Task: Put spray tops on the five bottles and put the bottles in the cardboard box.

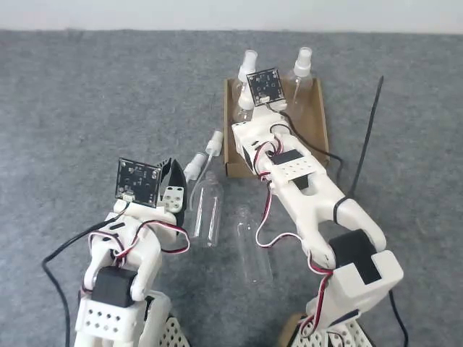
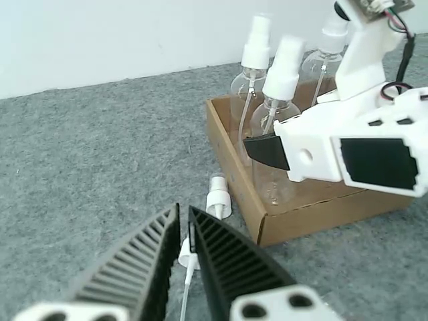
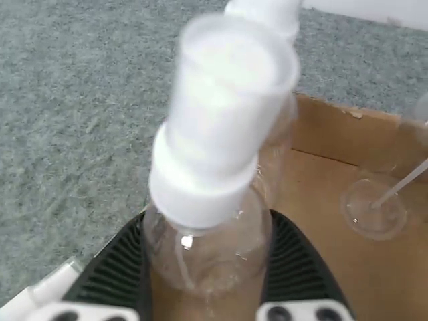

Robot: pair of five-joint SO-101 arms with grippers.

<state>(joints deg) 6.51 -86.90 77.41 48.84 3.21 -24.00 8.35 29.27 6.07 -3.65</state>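
Your right hand (image 3: 206, 264) is letting go of a capped bottle (image 3: 207, 221) at the box (image 3: 321, 174). It is probably light, slick, thin plastic, so let go gently. Your left hand (image 2: 185, 224) looks pinched shut on nothing, above a loose top (image 2: 188, 253) nearby.

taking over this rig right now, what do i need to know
Right gripper: letting go of a clear plastic bottle with a white spray top, upright inside the brown cardboard box.
Left gripper: over the grey carpet at a loose white spray top; shut on nothing.
Done: three bottles topped and in the box: the one being let go plus two topped bottles at its far end.
Left: two topless clear bottles lie on the carpet, a second loose top beside them; top both, box them.
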